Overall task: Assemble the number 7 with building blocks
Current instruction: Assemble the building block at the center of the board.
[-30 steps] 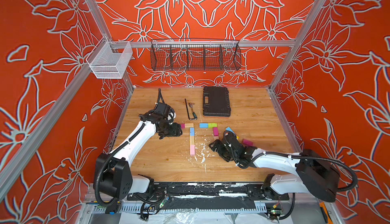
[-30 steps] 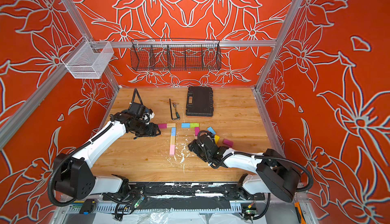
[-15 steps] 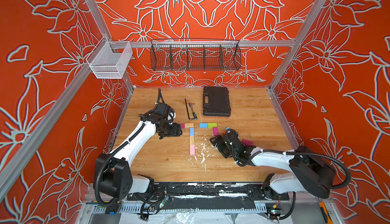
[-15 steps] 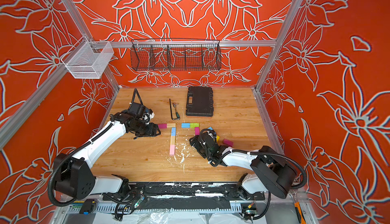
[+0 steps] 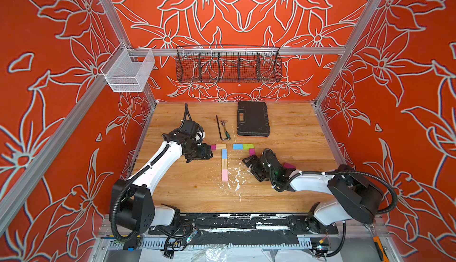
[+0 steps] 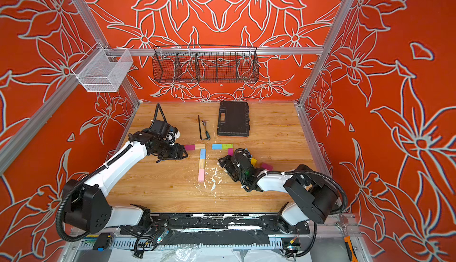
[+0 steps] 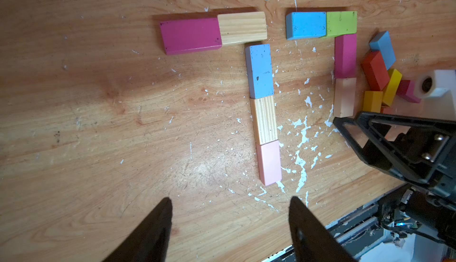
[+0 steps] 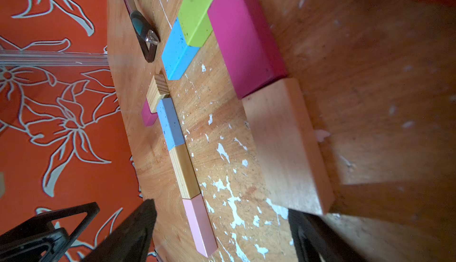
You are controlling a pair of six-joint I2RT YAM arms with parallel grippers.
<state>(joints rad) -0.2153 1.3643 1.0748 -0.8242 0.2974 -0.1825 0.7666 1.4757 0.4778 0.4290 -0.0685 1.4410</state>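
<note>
The right gripper (image 8: 220, 207) stood with its jaws wide apart and nothing between them. Just ahead of one finger (image 8: 315, 236) the pale wooden block (image 8: 283, 144) lay flat on the table (image 7: 98, 125), its near end at that fingertip; whether they touched could not be told. Farther ahead of the jaws the magenta block (image 8: 241, 38) ran end to end with it, and past that the green block (image 8: 197, 11) and blue block (image 8: 177, 51) turned across. Together these made the second number 7 (image 7: 345, 56), which seemingly lacked only the foot of its stem. The finished 7 (image 7: 262, 120) lay ahead of the other finger, well apart. The left gripper (image 7: 230, 198) hung empty, jaws apart, with that figure's pink foot ahead of them. The step in hand looked like fetching the last piece from the loose blocks (image 7: 375, 70) heaped off the outer side of the right jaws. To do it well, the gripper would best rise straight up before swinging, since any sideways sweep of the near finger could skew the pale block. It should then take a block at the heap's edge across its narrow width. Finally it should set that block low, square behind the pale block's near end, and open only once it rested flat.
</note>
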